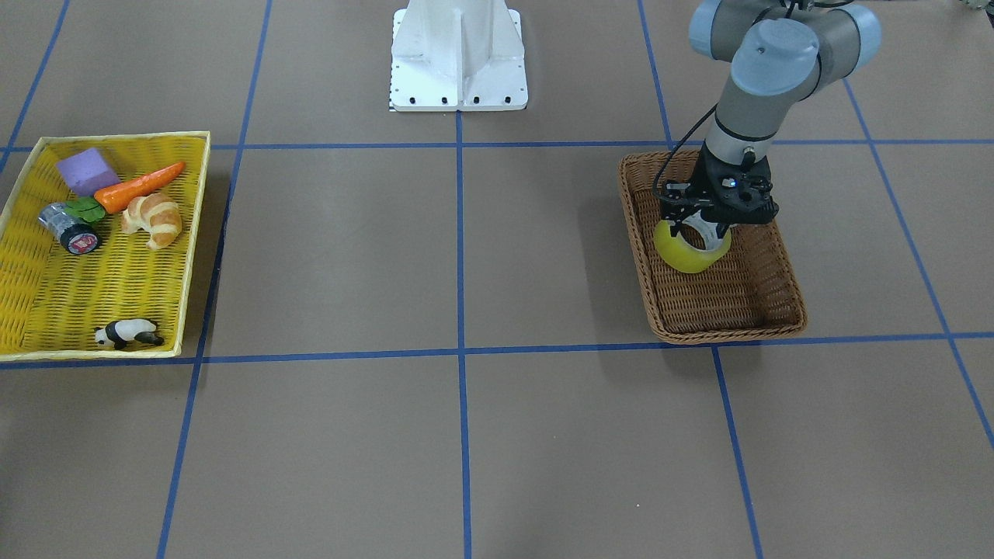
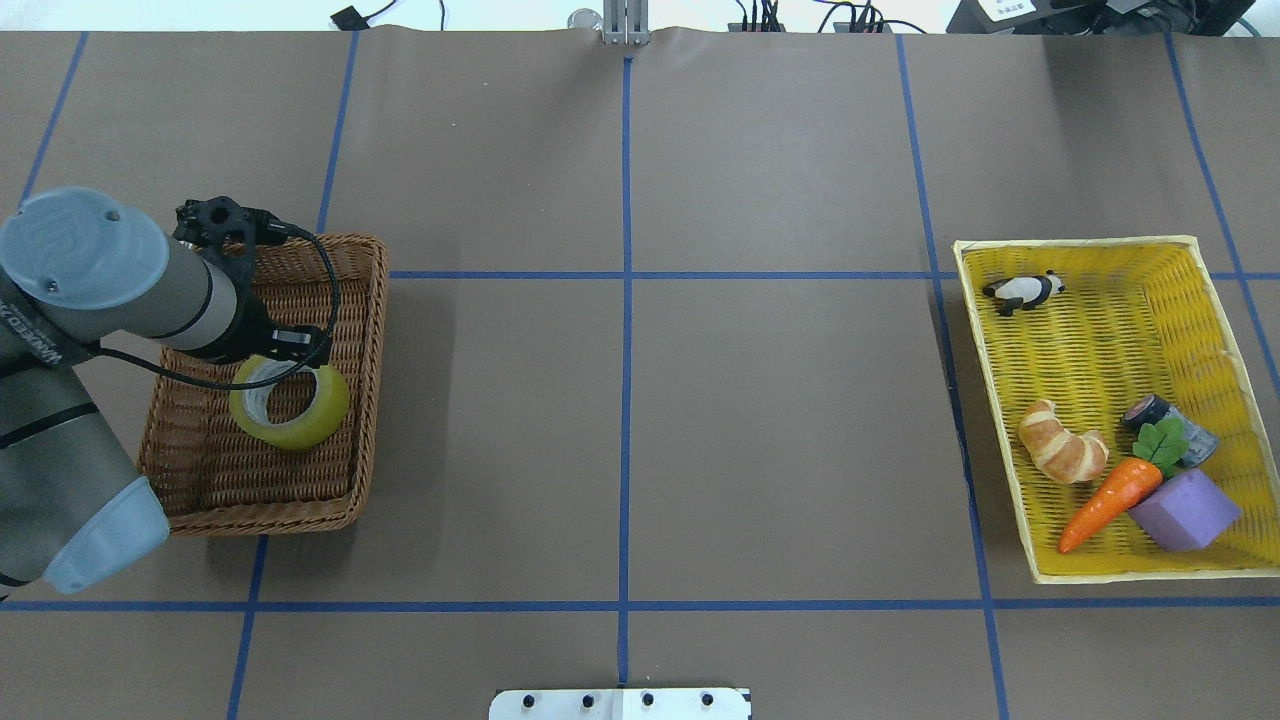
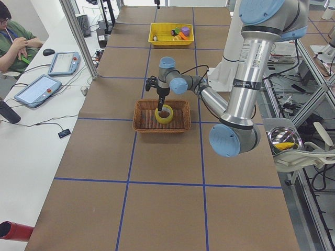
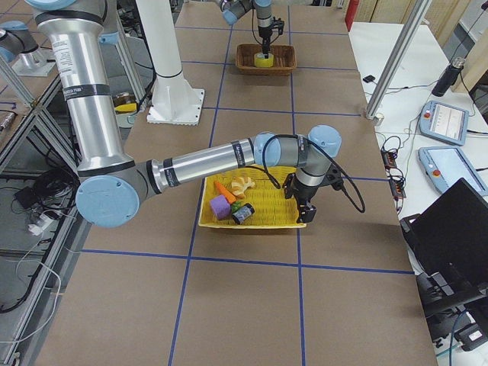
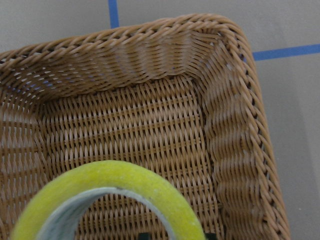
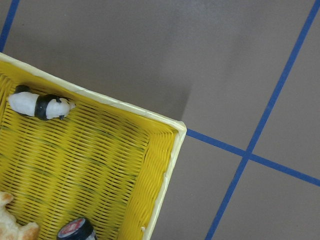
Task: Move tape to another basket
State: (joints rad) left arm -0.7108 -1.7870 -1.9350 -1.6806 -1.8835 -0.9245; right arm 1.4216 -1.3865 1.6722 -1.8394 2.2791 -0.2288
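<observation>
While the left gripper (image 1: 703, 231) is opening its fingers around the wall of the tape (image 1: 683, 253), tilted low inside the basket (image 1: 730, 332), it should probably finish opening and rise straight.

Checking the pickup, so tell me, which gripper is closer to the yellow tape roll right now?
Left. The left gripper is letting go of the tape inside the basket; the right gripper hangs far off at a corner of the yellow tray.

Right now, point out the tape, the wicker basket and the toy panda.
tape (image 2: 295, 436): overhead exterior view, yellow outer band.
wicker basket (image 2: 260, 518): overhead exterior view, near rim.
toy panda (image 2: 1022, 291): overhead exterior view, body.
</observation>
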